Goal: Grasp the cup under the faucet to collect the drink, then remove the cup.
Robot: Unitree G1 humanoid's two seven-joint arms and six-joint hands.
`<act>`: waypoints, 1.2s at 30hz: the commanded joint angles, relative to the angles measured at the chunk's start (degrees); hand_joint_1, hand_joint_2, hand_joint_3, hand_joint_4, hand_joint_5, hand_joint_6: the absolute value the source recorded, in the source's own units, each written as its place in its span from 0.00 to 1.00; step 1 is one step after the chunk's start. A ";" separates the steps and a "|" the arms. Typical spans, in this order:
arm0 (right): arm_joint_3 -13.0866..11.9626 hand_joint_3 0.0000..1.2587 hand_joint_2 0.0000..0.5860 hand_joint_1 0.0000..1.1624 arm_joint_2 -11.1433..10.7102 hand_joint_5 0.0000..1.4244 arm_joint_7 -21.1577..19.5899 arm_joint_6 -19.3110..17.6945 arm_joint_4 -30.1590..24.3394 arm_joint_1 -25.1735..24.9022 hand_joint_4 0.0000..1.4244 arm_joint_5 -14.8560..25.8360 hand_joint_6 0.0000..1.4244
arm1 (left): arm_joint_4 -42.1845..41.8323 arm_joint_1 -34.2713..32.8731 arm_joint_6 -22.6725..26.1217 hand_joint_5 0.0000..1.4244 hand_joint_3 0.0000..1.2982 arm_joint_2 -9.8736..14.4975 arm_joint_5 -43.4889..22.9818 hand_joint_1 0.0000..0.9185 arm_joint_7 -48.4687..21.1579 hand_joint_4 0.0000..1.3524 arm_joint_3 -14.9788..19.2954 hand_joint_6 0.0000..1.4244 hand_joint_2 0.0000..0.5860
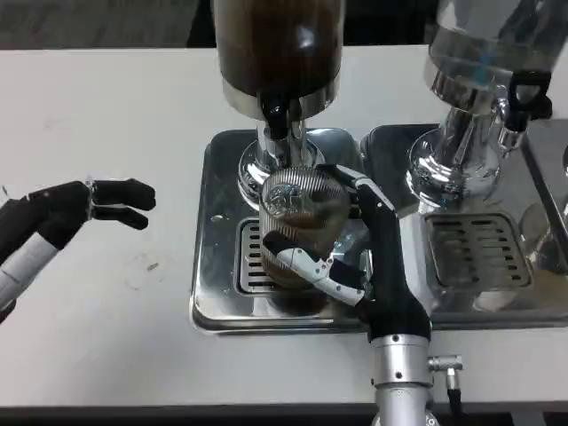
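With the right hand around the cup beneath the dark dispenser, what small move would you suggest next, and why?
Probably hold the cup steady under the faucet a little longer. The right hand grips it on the drip tray, and brown drink shows inside, but the fill level is hard to judge. The left hand waits apart over the table.

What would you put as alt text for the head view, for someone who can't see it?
The right hand grips a ribbed clear cup under the black faucet of a dark drink dispenser, over a steel drip tray. The left hand hovers over the white table at left, holding nothing. A second, clear dispenser stands at right.
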 commanded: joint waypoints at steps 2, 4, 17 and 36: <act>0.01 0.43 0.32 0.77 -0.30 0.67 -0.14 0.21 -4.78 1.54 0.52 -0.66 0.92 | 0.89 -0.75 -0.15 0.28 0.32 0.61 0.64 0.00 -0.21 0.26 -0.42 0.14 0.11; -0.07 0.44 0.32 0.77 -0.79 0.68 0.45 0.74 -5.86 2.24 0.53 -0.69 0.92 | 1.07 -0.83 -0.20 0.28 0.32 0.67 0.60 0.00 -0.16 0.26 -0.42 0.14 0.11; -1.15 0.48 0.27 0.80 -3.56 0.69 5.37 4.59 -14.79 7.74 0.56 0.07 0.96 | 1.99 -1.97 -1.21 0.28 0.31 0.22 0.88 0.00 -0.23 0.26 -1.18 0.14 0.11; -4.46 0.52 0.22 0.82 -5.37 0.71 10.27 6.23 -30.72 17.54 0.59 1.61 0.98 | 1.54 -1.79 -6.31 0.22 0.28 -0.37 3.55 0.00 0.74 0.20 -2.64 0.13 0.10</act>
